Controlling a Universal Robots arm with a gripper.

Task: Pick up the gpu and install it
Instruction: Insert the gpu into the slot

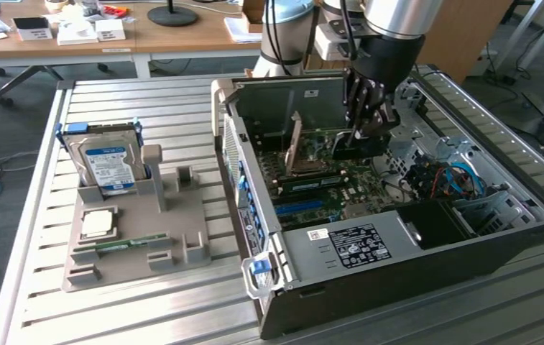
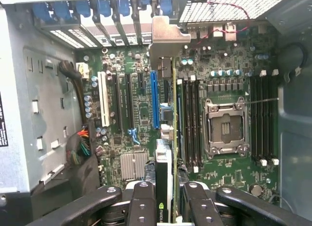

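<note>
1. The wrist view looks edge-on along the thin greenish-brown, black-faced gpu [image 2: 164,172], over the green motherboard [image 2: 141,114] beside a long blue slot [image 2: 154,99]. Whether the card touches a slot I cannot tell.
2. The open black computer case [image 1: 397,266] holds the motherboard and the silver CPU socket [image 2: 222,128]. At the exterior view's left, a grey plastic tray [image 1: 190,215] holds an upright silver blue-labelled hard drive [image 1: 107,162] and a narrow green RAM stick [image 1: 123,244].
3. The silver arm [image 1: 392,21] reaches steeply down into the case. The black gripper [image 1: 363,133] is clamped on both faces of the gpu.
</note>
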